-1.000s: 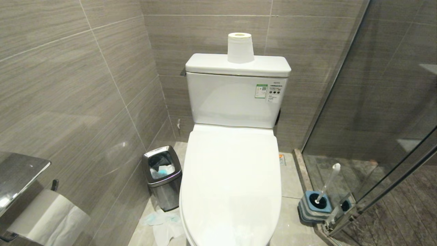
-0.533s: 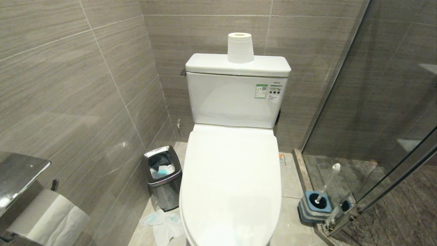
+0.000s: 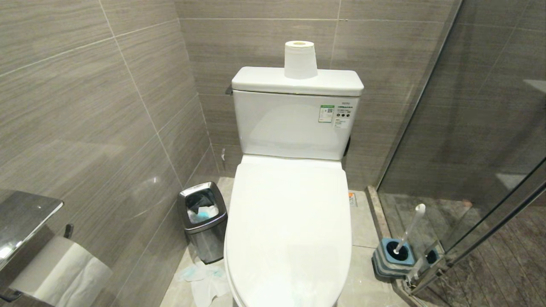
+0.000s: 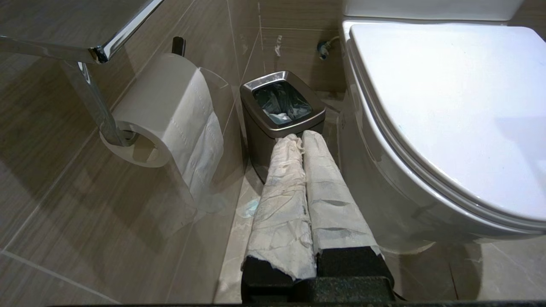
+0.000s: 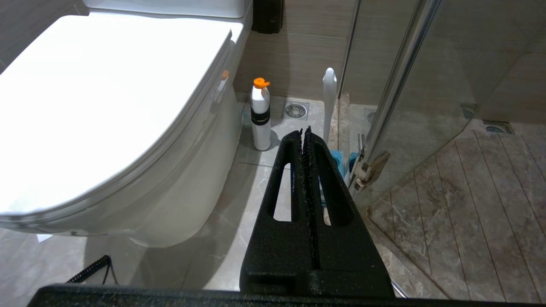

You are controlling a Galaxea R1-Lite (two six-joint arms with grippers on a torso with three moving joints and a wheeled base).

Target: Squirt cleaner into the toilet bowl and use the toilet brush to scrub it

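Both my pincers clenched, empty — left gripper [image 4: 300, 135], right gripper [image 5: 304, 130] low beside toilet bowl [image 3: 288, 221]. Toilet brush [image 3: 408, 230] upright in holder [image 3: 392, 258], my right — light, stiff, slick handle; grasp mid-shaft.

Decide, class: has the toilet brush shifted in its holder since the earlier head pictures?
No. The toilet brush leans in its holder at the same spot against the glass door's frame.

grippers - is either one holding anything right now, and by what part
Nothing is held. The left gripper and right gripper are both shut on nothing; the toilet brush stands in its holder.
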